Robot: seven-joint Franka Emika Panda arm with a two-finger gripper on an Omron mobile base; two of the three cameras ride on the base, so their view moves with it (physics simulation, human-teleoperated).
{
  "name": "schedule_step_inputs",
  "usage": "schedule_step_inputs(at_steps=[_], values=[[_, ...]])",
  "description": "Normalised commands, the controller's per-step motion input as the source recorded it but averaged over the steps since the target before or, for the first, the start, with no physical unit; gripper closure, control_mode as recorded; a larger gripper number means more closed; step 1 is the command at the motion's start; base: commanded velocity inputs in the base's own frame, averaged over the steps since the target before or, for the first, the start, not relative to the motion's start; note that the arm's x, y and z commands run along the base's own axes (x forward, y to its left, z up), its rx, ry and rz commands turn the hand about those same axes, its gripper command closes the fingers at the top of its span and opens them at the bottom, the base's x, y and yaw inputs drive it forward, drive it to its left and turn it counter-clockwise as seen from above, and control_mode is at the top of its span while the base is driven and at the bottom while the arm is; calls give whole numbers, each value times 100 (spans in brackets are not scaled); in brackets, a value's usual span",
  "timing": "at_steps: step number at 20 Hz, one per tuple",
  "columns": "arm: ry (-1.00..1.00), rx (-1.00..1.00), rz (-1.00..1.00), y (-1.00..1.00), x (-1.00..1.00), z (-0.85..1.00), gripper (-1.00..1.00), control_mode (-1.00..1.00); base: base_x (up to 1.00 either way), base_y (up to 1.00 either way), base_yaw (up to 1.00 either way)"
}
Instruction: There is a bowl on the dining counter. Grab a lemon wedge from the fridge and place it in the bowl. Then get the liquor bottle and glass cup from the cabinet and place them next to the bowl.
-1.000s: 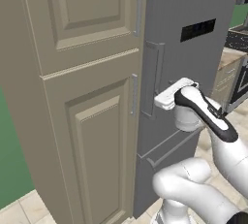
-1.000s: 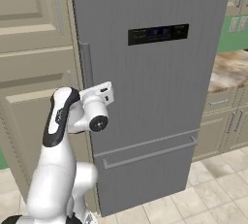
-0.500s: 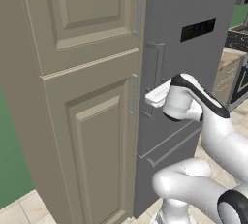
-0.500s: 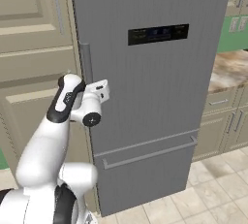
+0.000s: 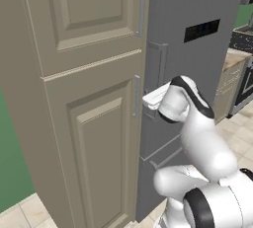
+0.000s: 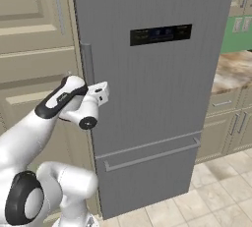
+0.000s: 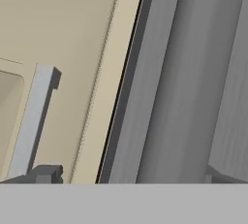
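Upright fridge, handle vertical.

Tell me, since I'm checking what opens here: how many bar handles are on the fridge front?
2: a vertical handle at the fridge door's left edge, and a horizontal drawer handle below. Others may be hidden.

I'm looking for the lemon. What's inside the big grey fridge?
Can't tell. The fridge door is shut, so everything inside is hidden. The open gripper is by its long handle, not holding it.
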Motion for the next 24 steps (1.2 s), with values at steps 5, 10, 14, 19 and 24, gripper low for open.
schedule_step_inputs(at_steps=[5, 10, 14, 19, 24], values=[[3, 0, 0, 6, 28, 0, 100, -100, 0, 0, 0], [10, -3, 0, 5, 3, -4, 100, -100, 0, 0, 0], [5, 0, 0, -8, -3, -1, 100, -100, 0, 0, 0], [1, 0, 0, -24, -22, 20, 100, -100, 0, 0, 0], [0, 0, 0, -37, -33, 50, 100, -100, 0, 0, 0]])
